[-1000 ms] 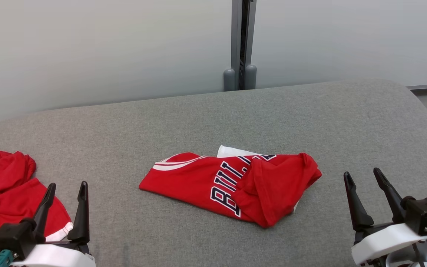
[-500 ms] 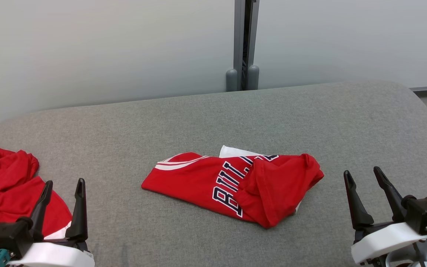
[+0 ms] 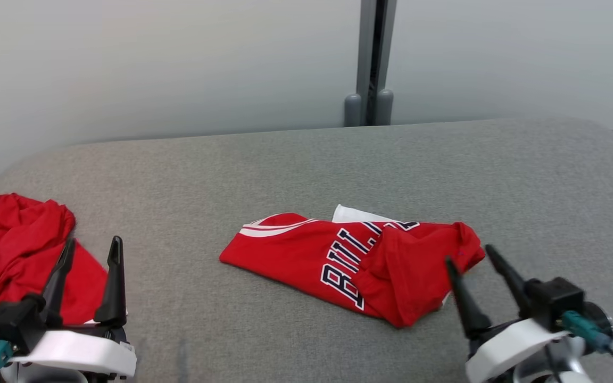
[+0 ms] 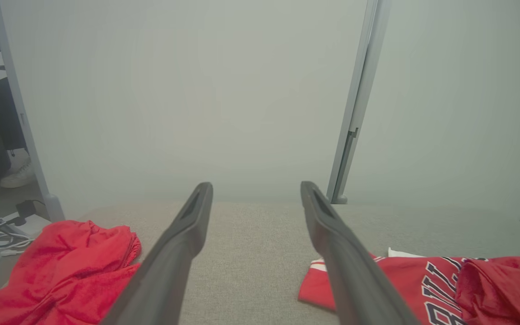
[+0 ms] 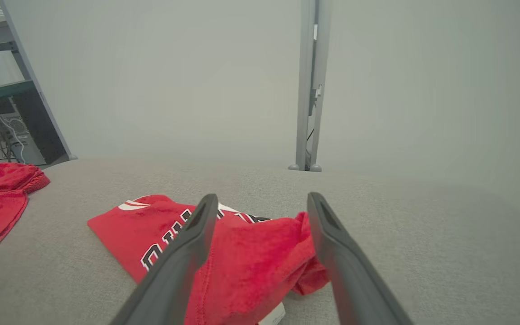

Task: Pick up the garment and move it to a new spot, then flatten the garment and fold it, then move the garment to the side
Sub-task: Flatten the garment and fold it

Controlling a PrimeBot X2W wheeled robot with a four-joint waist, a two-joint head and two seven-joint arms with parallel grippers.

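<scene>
The right gripper (image 3: 467, 254), open and empty like the left gripper (image 3: 92, 241), has been brought from lower right to the bunched end of the shirt (image 3: 296, 255). A grasp is judged imminent.

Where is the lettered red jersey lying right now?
In the head view, the lettered red jersey lies midway across the grey padded surface, just left of the open right gripper and right of the crumpled red garment.

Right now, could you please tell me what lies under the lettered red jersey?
The jersey lies on the grey cushion. White fabric peeks out at its far edge; the rest beneath is covered.
</scene>
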